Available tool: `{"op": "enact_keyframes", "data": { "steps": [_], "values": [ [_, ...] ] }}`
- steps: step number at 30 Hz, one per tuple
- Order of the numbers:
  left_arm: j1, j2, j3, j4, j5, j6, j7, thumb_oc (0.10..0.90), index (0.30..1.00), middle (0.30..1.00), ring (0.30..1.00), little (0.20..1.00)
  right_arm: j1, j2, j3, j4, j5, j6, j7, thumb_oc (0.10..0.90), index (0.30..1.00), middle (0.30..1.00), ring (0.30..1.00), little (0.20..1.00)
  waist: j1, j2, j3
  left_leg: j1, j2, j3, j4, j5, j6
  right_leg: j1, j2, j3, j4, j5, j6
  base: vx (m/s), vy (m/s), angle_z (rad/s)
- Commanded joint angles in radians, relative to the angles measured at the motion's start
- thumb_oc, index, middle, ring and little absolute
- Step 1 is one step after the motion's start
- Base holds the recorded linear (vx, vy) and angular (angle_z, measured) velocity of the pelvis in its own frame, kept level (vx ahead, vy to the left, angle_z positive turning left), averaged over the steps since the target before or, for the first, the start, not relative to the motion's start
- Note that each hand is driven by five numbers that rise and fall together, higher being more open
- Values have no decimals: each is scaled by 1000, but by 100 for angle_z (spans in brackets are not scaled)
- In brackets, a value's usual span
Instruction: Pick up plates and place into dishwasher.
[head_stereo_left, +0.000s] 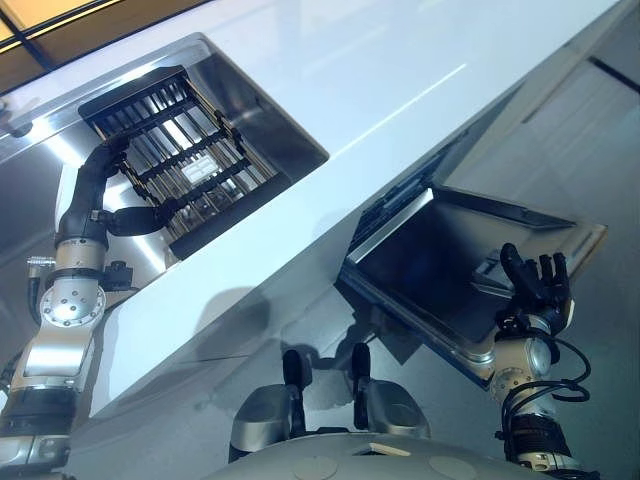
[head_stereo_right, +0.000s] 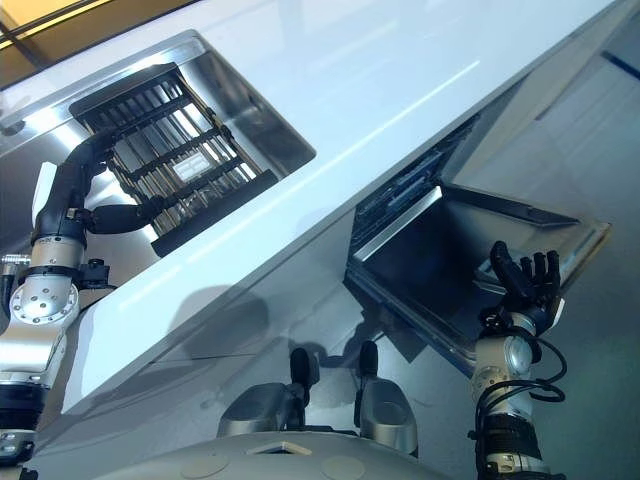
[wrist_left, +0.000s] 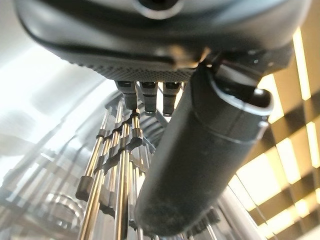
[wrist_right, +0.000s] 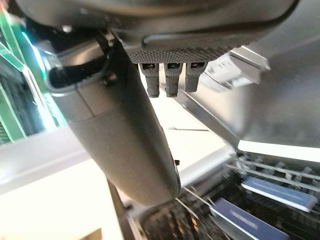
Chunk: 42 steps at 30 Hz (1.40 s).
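Observation:
A black wire dish rack (head_stereo_left: 175, 165) lies in the steel sink (head_stereo_left: 270, 120) at the upper left. My left hand (head_stereo_left: 100, 165) reaches into the sink at the rack's near end, fingers laid straight over its wires and thumb stretched along the rack's edge. The left wrist view shows the thumb (wrist_left: 200, 165) held apart from the fingers above the rack's rods (wrist_left: 120, 170), with nothing held. The dishwasher door (head_stereo_left: 430, 270) hangs open under the counter at the right. My right hand (head_stereo_left: 535, 285) stands open and empty at the door's outer corner, fingers upright.
A long white counter (head_stereo_left: 400, 90) runs diagonally between the sink and the dishwasher. In the right wrist view the dishwasher's lower rack (wrist_right: 260, 205) holds two flat bluish pieces. Grey floor lies below the door.

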Motion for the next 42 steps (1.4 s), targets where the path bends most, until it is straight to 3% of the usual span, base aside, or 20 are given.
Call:
{"op": "enact_keyframes", "data": {
  "steps": [1, 5, 8, 16, 22, 30, 33, 39, 41, 42],
  "values": [
    [-89, 56, -22, -64, -10, -85, -1, 800, 900, 900, 900, 900, -58, -98, -69, -52, -36, -177, -61, 800, 900, 900, 900, 900, -36, 31, -82, -115, -30, -47, 249, -213, 39, -37, -33, -13, 126, -65, 76, -14, -143, -11],
    [-115, 68, -41, -58, -21, -86, -11, 800, 900, 900, 900, 900, -74, -123, -113, -18, -66, -256, -123, 800, 900, 900, 900, 900, -38, 29, -63, -147, -18, -49, 329, -240, 37, -46, -34, -10, 163, -80, 70, -24, -168, -2],
    [-156, 85, -66, -54, -38, -97, 12, 800, 900, 900, 900, 900, -98, -163, -137, 23, -85, -282, -155, 800, 900, 900, 900, 900, -44, 38, -21, -198, -5, -58, 390, -243, 28, -76, -32, 2, 203, -90, 61, -140, -157, -4],
    [-335, 93, -152, -48, -48, -181, 214, 800, 900, 900, 900, 900, -251, -268, -89, 149, -14, -338, -182, 800, 900, 900, 900, 900, -78, 93, 149, -492, 24, -73, 651, -274, -2, -355, -10, 7, 458, -164, -12, -307, -72, -3],
    [-388, 42, -195, -62, 0, -177, 299, 800, 900, 900, 900, 900, -285, -268, -50, 213, 87, -333, -100, 800, 900, 900, 900, 900, -87, 123, 174, -616, 14, -87, 739, -299, -4, -505, 9, -6, 609, -231, -58, -85, -13, -2],
    [-415, 27, -189, -49, 15, -164, 329, 800, 900, 900, 900, 900, -311, -270, -13, 299, 349, -230, 256, 800, 900, 900, 900, 900, -86, 147, 174, -715, 6, -94, 774, -259, -17, -609, 28, -4, 663, -254, -94, -23, -4, 0],
    [-416, 37, -177, -41, 14, -168, 326, 800, 900, 900, 900, 900, -325, -276, 5, 323, 426, -153, 375, 800, 900, 900, 900, 900, -79, 143, 174, -739, 5, -98, 783, -247, -21, -630, 33, -5, 672, -253, -98, -15, -10, -5],
    [-411, 55, -151, -40, 14, -170, 305, 800, 900, 900, 900, 900, -341, -284, 45, 325, 529, 40, 630, 800, 900, 900, 900, 900, -61, 129, 174, -759, 0, -111, 793, -233, -27, -637, 36, -15, 673, -248, -99, 0, -15, -6],
    [-406, 61, -144, -32, 16, -182, 301, 800, 900, 900, 900, 900, -340, -288, 71, 313, 586, 118, 742, 800, 900, 900, 900, 900, -56, 120, 174, -766, -2, -114, 795, -234, -26, -643, 34, -19, 674, -242, -95, -2, -13, -5],
    [-409, 66, -140, -26, 15, -185, 292, 800, 900, 900, 900, 900, -341, -297, 90, 306, 630, 190, 816, 800, 900, 900, 900, 900, -50, 112, 174, -770, -3, -115, 799, -235, -26, -647, 31, -24, 678, -239, -91, -3, -11, -6]
  ]
}}
